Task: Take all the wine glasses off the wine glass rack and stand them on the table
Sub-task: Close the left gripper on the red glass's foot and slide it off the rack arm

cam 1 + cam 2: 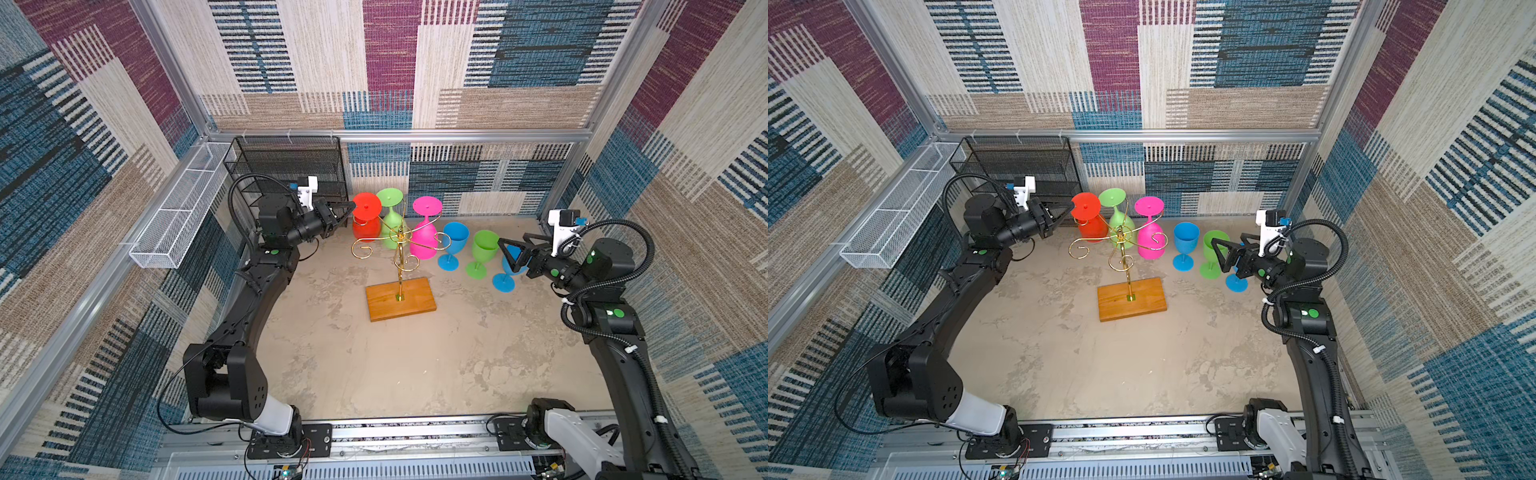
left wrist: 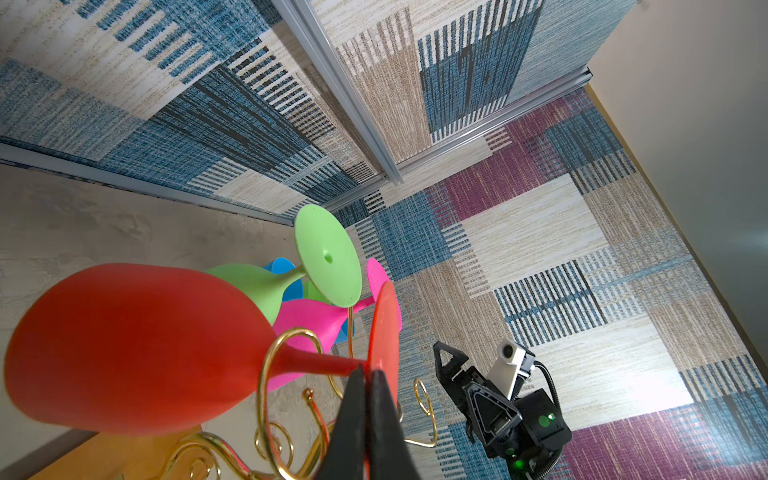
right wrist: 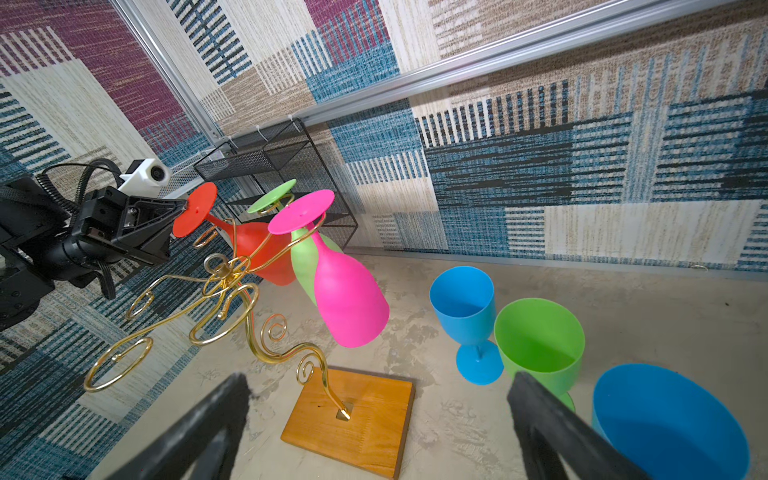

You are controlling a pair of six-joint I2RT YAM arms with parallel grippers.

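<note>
Left hand: fingers pinched shut on the foot rim of the red wine glass, which hangs bowl-down in a curl of the wine glass rack on the side facing that hand, its stem running from the fingers down toward the table; freeing it likely means sliding the stem sideways out of the curl. Right hand: spread wide, empty, well apart from the rack; the left is nearer. Also hung: green glass, pink glass; upright beside the rack, empty: blue glass, second green glass, second blue glass.
</note>
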